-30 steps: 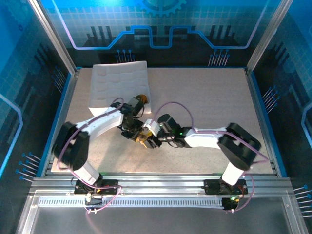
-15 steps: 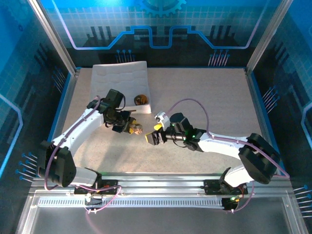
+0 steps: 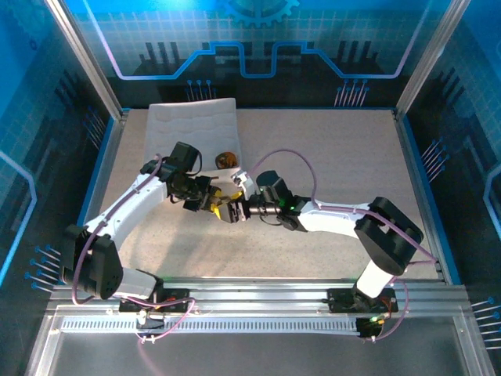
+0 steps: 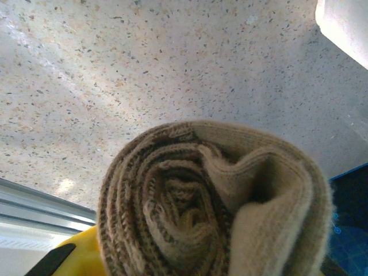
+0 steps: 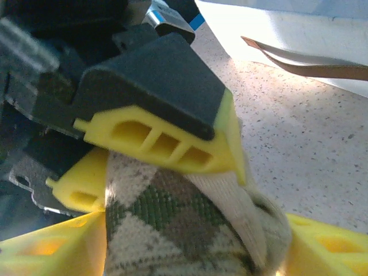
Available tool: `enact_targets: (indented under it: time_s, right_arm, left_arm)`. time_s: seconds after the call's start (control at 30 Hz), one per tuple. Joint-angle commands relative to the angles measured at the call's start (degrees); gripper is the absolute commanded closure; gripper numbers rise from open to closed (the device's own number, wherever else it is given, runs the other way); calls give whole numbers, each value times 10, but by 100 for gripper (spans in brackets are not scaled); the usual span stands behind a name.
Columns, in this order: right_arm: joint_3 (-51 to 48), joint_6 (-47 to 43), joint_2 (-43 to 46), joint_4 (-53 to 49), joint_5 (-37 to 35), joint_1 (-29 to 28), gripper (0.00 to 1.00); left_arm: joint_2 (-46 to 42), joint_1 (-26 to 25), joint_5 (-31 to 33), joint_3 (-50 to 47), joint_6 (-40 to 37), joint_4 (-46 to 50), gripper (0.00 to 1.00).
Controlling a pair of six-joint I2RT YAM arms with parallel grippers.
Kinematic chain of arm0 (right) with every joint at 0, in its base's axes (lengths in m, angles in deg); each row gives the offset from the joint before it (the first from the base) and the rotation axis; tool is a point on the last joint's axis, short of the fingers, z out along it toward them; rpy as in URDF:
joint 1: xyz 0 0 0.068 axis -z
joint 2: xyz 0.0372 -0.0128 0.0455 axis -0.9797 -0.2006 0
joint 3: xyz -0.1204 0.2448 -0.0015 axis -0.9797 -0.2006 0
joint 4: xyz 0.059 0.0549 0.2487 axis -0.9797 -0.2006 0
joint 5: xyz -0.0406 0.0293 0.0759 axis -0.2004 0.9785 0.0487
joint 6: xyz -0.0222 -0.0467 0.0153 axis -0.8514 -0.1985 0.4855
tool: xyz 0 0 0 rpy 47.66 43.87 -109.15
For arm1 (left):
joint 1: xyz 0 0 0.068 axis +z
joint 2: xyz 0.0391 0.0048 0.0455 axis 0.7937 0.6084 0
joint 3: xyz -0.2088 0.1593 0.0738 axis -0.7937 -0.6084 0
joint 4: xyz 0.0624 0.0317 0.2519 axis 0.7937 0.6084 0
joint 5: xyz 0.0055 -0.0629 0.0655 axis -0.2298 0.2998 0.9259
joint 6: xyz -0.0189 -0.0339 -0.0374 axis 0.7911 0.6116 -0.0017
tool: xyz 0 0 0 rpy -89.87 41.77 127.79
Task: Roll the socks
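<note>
Since half a second earlier, the right gripper [image 3: 232, 211] has been brought up and left across the table [image 3: 337, 157] to meet the left gripper [image 3: 210, 204], just left of centre in the top view. The argyle sock [image 4: 213, 201], wound into a tight spiral, is clamped between the left fingers, while the right fingers [image 5: 328, 247] are set either side of its free end; whether they press cannot be told. It is judged that the loose cuff should be drawn over the spiral before the left clamp is eased; farther up, the brown sock [image 3: 227, 160] lies bundled at the lower right edge of the white tray [image 3: 188, 129].
</note>
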Motion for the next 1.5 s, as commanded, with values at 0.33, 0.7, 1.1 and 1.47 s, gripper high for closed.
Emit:
enact_targets:
  time_s: [0.33, 0.7, 1.1, 1.47]
  right_arm:
    - [51, 28, -21, 11, 9, 4, 98]
    - [179, 56, -6, -198, -183, -28, 100]
    - [590, 288, -218, -581, -197, 4, 100]
    - [781, 358, -332, -693, -255, 9, 100]
  left_arm:
    - [-5, 4, -25, -9, 16, -19, 100]
    - [-70, 19, 263, 102, -97, 101, 7]
    - [-109, 68, 344, 54, -157, 138, 14]
    - [-179, 72, 364, -9, -160, 195, 16]
